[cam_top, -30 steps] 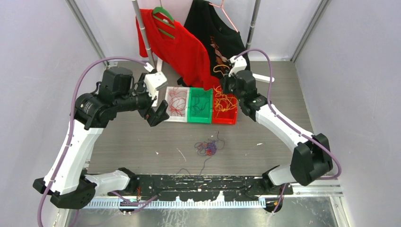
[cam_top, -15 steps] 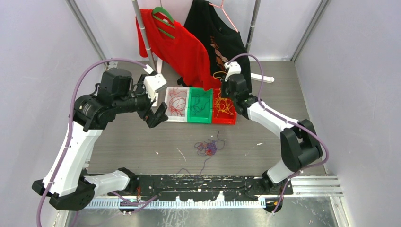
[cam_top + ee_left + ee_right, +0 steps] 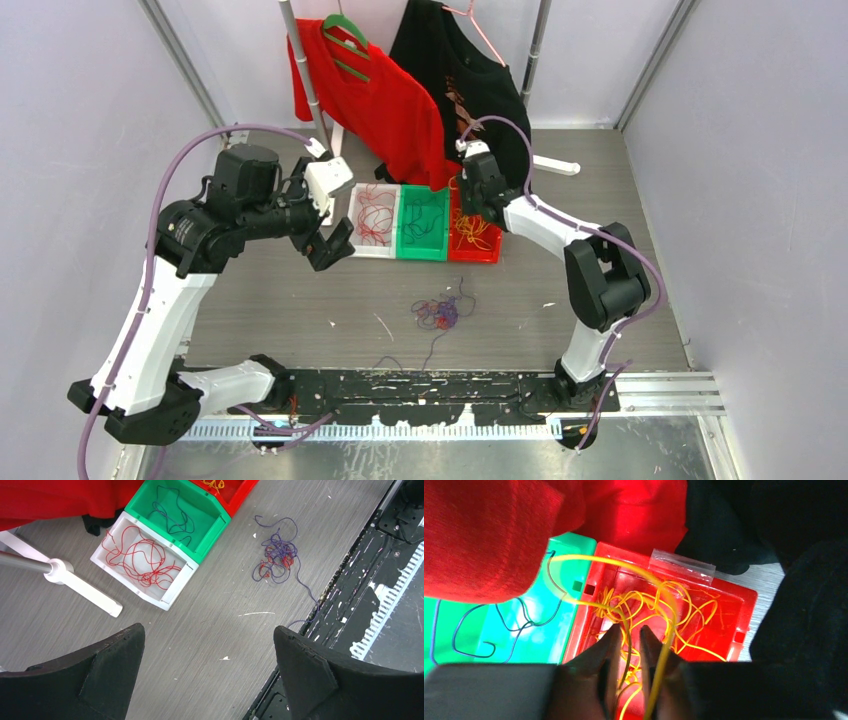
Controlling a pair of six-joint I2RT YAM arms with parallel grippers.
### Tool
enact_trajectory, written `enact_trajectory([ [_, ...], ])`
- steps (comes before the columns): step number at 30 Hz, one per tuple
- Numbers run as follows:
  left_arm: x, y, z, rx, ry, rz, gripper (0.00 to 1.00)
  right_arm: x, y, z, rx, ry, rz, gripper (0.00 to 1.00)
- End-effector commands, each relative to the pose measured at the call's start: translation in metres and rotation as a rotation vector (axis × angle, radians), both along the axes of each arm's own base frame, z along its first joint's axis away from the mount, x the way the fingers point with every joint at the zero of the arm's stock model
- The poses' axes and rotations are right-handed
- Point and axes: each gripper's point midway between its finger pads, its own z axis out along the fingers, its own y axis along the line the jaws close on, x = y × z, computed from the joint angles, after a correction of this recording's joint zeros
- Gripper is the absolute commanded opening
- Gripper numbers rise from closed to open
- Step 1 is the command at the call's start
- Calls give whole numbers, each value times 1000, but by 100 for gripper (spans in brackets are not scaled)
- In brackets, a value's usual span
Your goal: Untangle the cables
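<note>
Cables (image 3: 438, 314), thin wiry strands in dark purple-blue and red, lie in a loose tangle near the middle of a grey wood-grain tabletop (image 3: 280, 300). A few purple ends trail toward the near edge. Pale lilac walls (image 3: 60, 150) close the table in, and at the back a red shirt (image 3: 385, 100) and a black shirt (image 3: 450, 60) hang from a rack.

Below the shirts three small plastic bins stand touching in a row. A white bin (image 3: 179, 587) holds red strands (image 3: 142, 562), a green bin (image 3: 216, 537) holds one dark-blue strand (image 3: 172, 517), and a red bin (image 3: 734, 615) holds a heap of yellow-orange strands (image 3: 684, 605).

The left gripper (image 3: 210, 675) hangs above bare table beside the white bin, its fingers spread wide and holding nothing. The right gripper (image 3: 629, 645) is over the red bin with its jaws a narrow slit apart. One yellow strand runs through that gap, which is wider than the strand, and a yellow loop arches up over the bin's edge.
</note>
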Motion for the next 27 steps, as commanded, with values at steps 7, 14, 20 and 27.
enact_trajectory([
  [7,4,0,5,-2,-24,-6,99,-4,-6,52,-8,-33,19,52],
  [14,4,0,3,-5,-17,-8,99,-7,-3,92,74,-103,0,53],
  [20,5,1,1,-4,-13,-5,99,4,1,75,93,-73,-34,39],
  [27,6,5,1,1,-21,5,99,0,2,23,75,29,-36,20],
])
